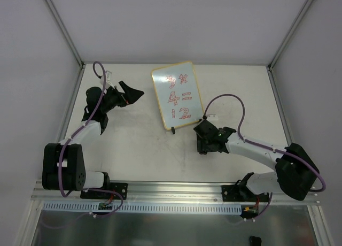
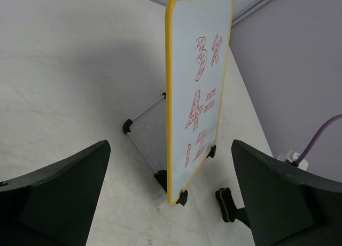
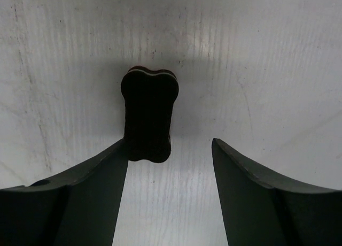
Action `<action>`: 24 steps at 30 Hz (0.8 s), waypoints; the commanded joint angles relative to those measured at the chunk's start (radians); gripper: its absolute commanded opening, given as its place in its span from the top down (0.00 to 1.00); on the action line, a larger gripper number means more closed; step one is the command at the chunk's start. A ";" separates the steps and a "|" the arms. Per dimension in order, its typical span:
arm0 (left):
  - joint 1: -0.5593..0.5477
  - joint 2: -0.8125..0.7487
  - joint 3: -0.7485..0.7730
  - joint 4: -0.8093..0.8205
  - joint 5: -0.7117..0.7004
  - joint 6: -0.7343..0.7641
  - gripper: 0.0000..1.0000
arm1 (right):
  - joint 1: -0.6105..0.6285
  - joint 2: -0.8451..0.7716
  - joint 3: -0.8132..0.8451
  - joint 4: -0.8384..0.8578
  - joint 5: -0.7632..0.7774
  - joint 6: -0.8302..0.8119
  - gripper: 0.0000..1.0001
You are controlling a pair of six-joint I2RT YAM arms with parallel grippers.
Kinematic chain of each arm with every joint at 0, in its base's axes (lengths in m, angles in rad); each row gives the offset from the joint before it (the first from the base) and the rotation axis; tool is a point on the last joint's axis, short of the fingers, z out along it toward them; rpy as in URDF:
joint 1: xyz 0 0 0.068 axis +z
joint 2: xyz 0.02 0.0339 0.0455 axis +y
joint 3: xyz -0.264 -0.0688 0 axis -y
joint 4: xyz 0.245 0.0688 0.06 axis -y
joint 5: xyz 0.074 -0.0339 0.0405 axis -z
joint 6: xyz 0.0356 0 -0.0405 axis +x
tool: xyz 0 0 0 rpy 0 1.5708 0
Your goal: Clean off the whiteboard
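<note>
White, scuffed desk: carries all items listed, walled by pale panels at the sides and back.

Item 1, left side: left pincer, black, jaws spread wide and holding nothing. It hangs above the desk near the far left, pointed toward the board. In the left wrist view its two fingers frame the board edge-on.

Item 2, far middle: whiteboard, thin yellow frame, rounded corners. It stands propped on the desk on small black clip feet, with a thin wire prop behind it. Its face carries red handwritten marks reading 3 × 4 = 12, in three rows. It is apart from both pincers.

Item 3, right of middle: black eraser block, bone-shaped outline, a red and pale layer at its far end. It lies flat on the desk just beside the board's near corner.

Item 4, right side: right pincer, jaws partly open and closing, lowered over the eraser. The block sits between the fingers, close to the one on the left of that view; whether they touch cannot be told.
</note>
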 commanded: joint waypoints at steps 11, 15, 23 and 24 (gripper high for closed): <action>-0.014 -0.029 -0.002 0.094 0.021 0.011 0.01 | 0.006 0.160 0.105 0.088 0.022 0.056 0.40; -0.014 -0.035 -0.004 0.093 0.019 0.016 0.01 | 0.006 0.174 0.099 0.095 0.028 0.076 0.43; -0.015 -0.028 -0.002 0.099 0.022 0.016 0.01 | 0.005 0.177 0.077 0.092 0.014 0.105 0.54; -0.015 -0.023 0.000 0.102 0.027 0.016 0.02 | 0.005 0.175 0.074 0.092 0.013 0.106 0.59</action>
